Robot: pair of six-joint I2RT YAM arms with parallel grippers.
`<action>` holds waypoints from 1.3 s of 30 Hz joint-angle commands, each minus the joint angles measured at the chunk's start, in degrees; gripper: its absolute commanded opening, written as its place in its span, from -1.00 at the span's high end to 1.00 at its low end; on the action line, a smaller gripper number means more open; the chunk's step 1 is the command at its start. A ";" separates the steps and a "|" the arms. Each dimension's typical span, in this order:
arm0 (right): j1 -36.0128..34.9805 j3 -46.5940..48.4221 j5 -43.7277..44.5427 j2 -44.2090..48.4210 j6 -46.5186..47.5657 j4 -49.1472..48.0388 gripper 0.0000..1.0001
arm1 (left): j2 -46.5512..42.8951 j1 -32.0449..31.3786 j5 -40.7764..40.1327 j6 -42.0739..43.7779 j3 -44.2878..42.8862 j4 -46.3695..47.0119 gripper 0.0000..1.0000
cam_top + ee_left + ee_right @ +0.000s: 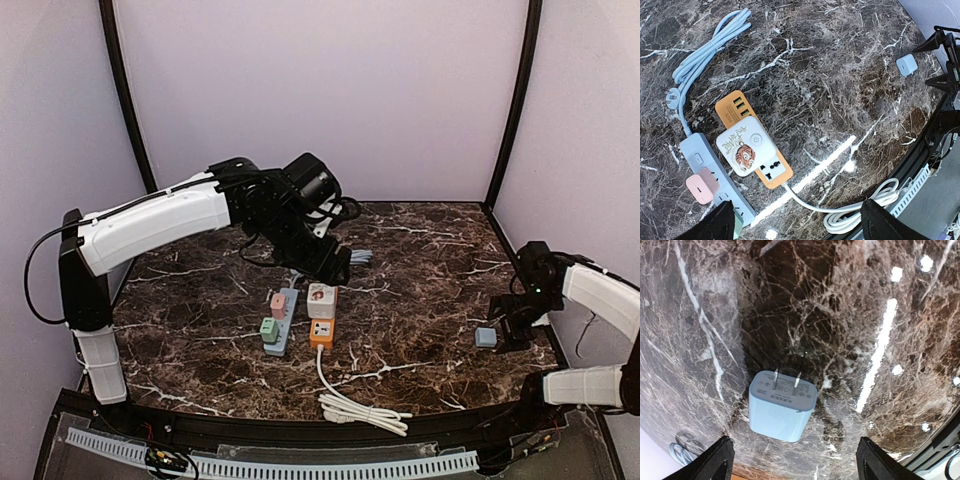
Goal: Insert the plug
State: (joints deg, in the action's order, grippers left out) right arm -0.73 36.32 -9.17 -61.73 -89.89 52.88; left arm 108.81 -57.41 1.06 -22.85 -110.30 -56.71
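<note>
plug [486,337] on the table [420,290], well right of the socket block [321,335]; power strip [286,319] just left of it.

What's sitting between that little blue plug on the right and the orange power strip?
Nothing: only bare marble tabletop separates the blue plug from the orange power strip, clearest in the top view.

The white adapter [746,146] on the orange power strip [726,112] bears gold Chinese characters, too unclear to read, beside a tiger drawing and a power symbol. Fine print on the blue plug [781,410]'s pronged face is illegible.
</note>
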 commanded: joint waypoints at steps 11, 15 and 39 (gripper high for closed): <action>0.20 -0.84 2.11 -6.29 -5.37 -7.95 -0.55 | -3.17 0.00 2.47 1.53 2.62 1.29 -0.73; 0.20 -0.52 3.07 -8.83 -4.55 -8.18 -0.50 | -3.17 0.03 2.37 1.74 2.70 1.07 -0.72; 3.26 -0.67 2.40 -15.70 -0.11 -13.22 0.98 | -1.94 1.13 2.31 2.60 0.79 -0.76 -0.75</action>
State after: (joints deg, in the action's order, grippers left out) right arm 2.02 36.05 -8.01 -75.66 -91.96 42.24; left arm 108.71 -56.77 3.20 -20.97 -108.38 -55.42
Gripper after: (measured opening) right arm 0.374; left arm 0.867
